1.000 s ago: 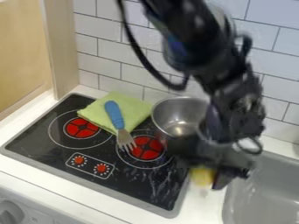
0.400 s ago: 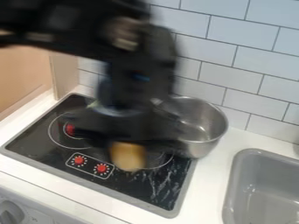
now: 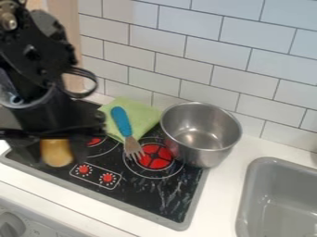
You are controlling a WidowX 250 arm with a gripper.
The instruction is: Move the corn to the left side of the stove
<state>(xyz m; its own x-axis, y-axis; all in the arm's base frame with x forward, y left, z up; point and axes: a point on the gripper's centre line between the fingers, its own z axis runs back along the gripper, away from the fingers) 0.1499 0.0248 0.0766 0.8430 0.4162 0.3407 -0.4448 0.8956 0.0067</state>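
The gripper (image 3: 56, 158) has carried the corn (image 3: 56, 152) from the stove's near right corner to above the left side of the stove (image 3: 133, 192). It is closed around the corn, held between its fingers. Transport appears essentially complete; lowering and release remain, in this assessment. Visible portion of corn: yellow, tan-shaded, rounded at the lower end, hanging roughly upright; upper portion hidden by the gripper.

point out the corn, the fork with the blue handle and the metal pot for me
corn (image 3: 56, 153): camera view, middle of its visible yellow body
fork (image 3: 121, 121): camera view, the blue handle
metal pot (image 3: 193, 154): camera view, outer wall, on the side facing the camera
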